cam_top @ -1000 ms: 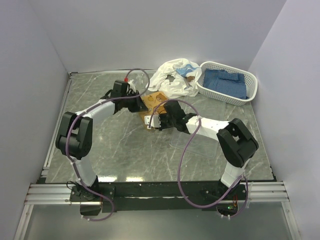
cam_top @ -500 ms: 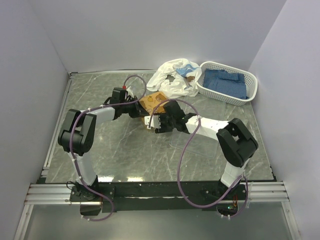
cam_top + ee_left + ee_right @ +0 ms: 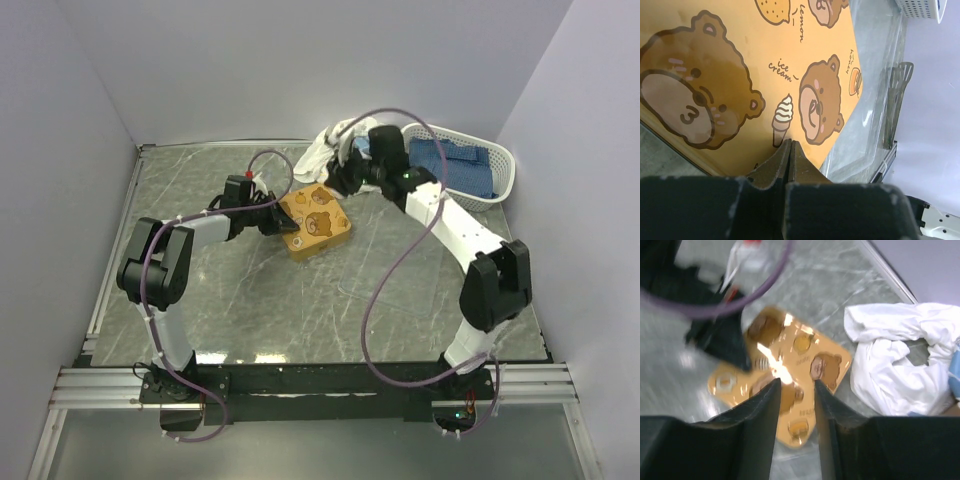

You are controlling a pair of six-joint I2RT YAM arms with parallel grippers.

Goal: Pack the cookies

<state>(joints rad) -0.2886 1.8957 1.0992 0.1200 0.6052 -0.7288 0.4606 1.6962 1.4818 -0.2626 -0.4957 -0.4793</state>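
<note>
- Top view: tin point(image 3: 318, 225) sits lid-on near the middle of the tabletop point(image 3: 250, 300), a little toward the far edge.
- Left gripper point(image 3: 272, 216) is low at the tin's left side, touching it. Judged to be steadying or nudging the tin, not carrying it.
- Right gripper point(image 3: 338, 180) is raised beyond the tin's far corner, beside the bag point(image 3: 330, 150) at the far edge. Likely clear of the tin so the lid can settle.
- Basket point(image 3: 505, 175) with cloth point(image 3: 455, 165) stands in the far right corner, apart from the work.
- Cookies: none visible. Judged to be under the lid, unconfirmed.
- Left wrist view: jaws clenched tight with nothing between them, tips resting at the edge of the lid point(image 3: 740, 60).
- Lid print: cartoon bears, a cone and a lemon. Legible script reads "ice cream" and "lemon". A third word by a jar looks like "honey" but is small.
- No brand name readable.
- Right wrist view (blurred): fingers point(image 3: 755, 430) stand apart and grasp nothing. The tin shows through the gap below and the bag lies to the right.
- Print on the lid is unreadable here. Still no cookies seen.
</note>
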